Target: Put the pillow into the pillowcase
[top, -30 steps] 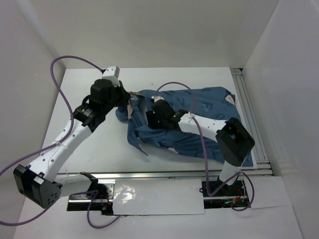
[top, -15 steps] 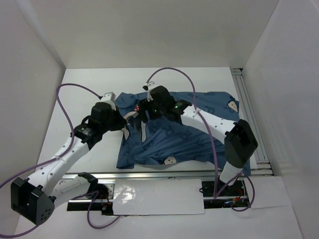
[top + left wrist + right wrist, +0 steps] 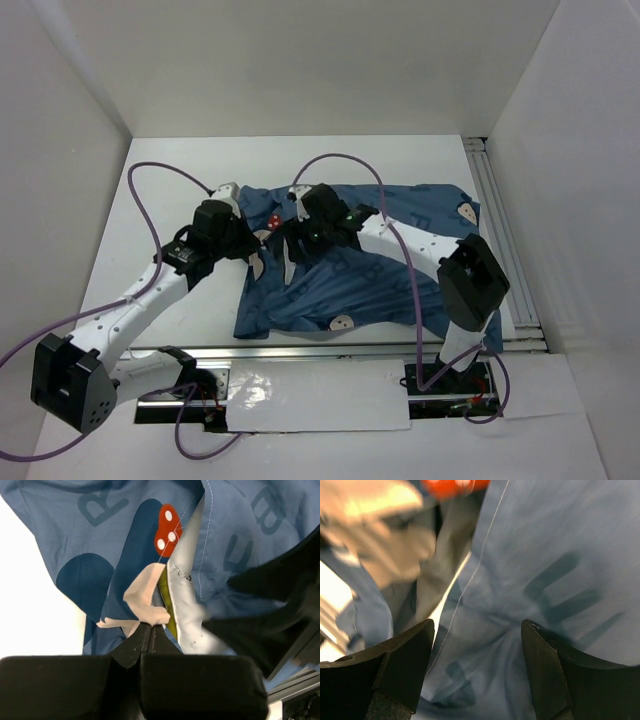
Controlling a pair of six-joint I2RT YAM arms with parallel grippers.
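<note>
Left wrist: left gripper [image 3: 150, 626] pinches pillowcase [image 3: 125, 520] edge

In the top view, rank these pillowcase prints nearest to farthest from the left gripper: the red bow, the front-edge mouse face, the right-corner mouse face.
From the left gripper:
1. Red bow, just beside it.
2. Front-edge mouse face, at the near hem.
3. Right-corner mouse face, far right.
</note>
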